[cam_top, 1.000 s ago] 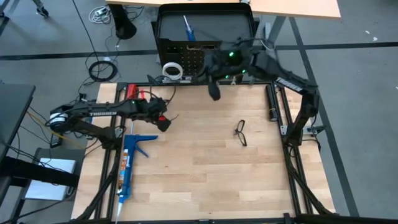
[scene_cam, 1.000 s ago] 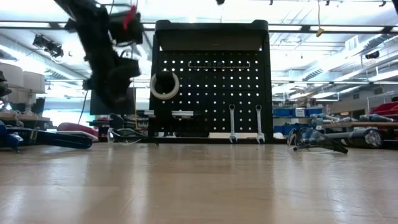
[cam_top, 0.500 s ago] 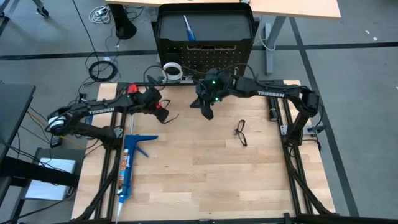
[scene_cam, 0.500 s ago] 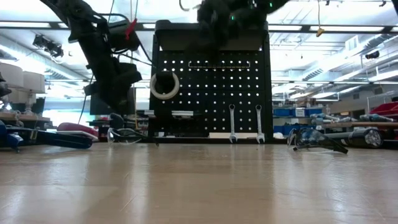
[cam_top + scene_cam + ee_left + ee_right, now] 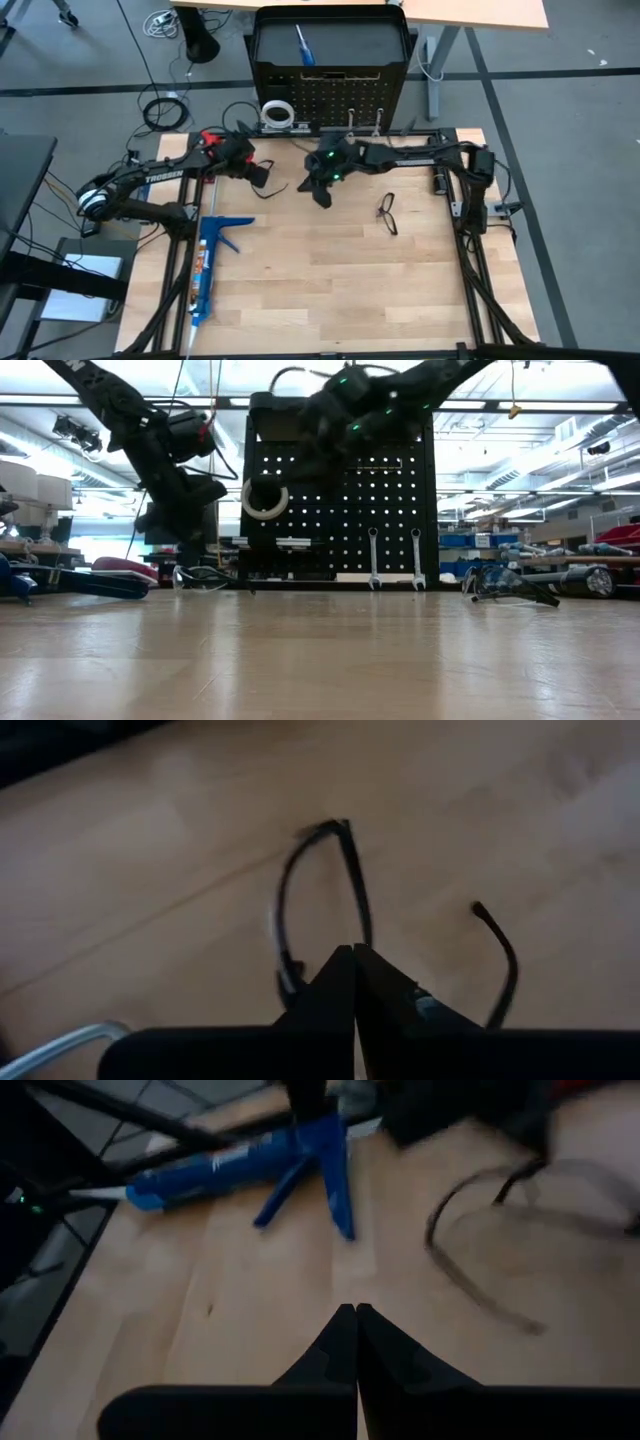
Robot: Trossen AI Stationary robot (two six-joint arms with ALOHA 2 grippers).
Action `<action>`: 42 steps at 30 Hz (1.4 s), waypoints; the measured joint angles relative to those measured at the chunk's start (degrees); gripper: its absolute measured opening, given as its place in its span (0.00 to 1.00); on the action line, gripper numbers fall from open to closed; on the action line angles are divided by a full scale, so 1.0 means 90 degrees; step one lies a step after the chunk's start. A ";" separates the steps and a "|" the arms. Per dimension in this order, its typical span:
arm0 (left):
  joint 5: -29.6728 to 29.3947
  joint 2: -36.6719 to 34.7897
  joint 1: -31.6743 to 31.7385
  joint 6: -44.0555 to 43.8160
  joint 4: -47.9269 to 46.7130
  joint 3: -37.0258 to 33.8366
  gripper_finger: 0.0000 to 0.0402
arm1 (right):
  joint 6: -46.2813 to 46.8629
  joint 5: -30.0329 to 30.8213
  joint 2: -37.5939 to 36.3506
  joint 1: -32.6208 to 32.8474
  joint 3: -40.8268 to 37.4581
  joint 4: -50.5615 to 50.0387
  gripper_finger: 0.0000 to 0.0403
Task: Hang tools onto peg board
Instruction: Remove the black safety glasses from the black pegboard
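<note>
The peg board [image 5: 330, 95] stands upright at the table's far edge. A white tape roll [image 5: 264, 497] and two silver wrenches [image 5: 373, 558] hang from its pegs, and a blue-handled screwdriver [image 5: 303, 45] lies on top of it. One pair of black safety glasses [image 5: 320, 890] lies on the wood at the far left. My left gripper [image 5: 354, 950] hangs shut just above and beside them. My right gripper [image 5: 320, 193] hovers shut over the table to their right, and its wrist view faces those glasses [image 5: 480, 1240]. A second pair of glasses [image 5: 387, 213] lies right of centre.
A long blue caulking gun [image 5: 207, 255] lies along the table's left side, near the left arm. The black arm frames run along both side edges. Bare wood fills the near half of the table.
My right gripper has come down from in front of the peg board toward the table's near and left side, and it now hovers well above the table to the right of the left glasses. My left gripper has drawn back toward the far left corner. Both pairs of glasses have stayed where they were.
</note>
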 joint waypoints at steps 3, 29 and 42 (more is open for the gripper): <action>-0.0048 0.0001 0.0112 -0.0008 -0.0012 0.0002 0.01 | 0.0252 -0.0192 0.0631 0.0116 0.0498 -0.0031 0.02; 0.0333 0.0513 0.0392 0.0181 0.0047 0.0027 0.00 | -0.0801 0.0746 0.2881 0.0150 0.2624 -0.0847 0.02; 0.0566 0.0361 -0.0045 0.0498 -0.0099 0.0066 0.00 | -0.0572 0.1408 0.2076 0.0240 0.2643 -0.1219 0.01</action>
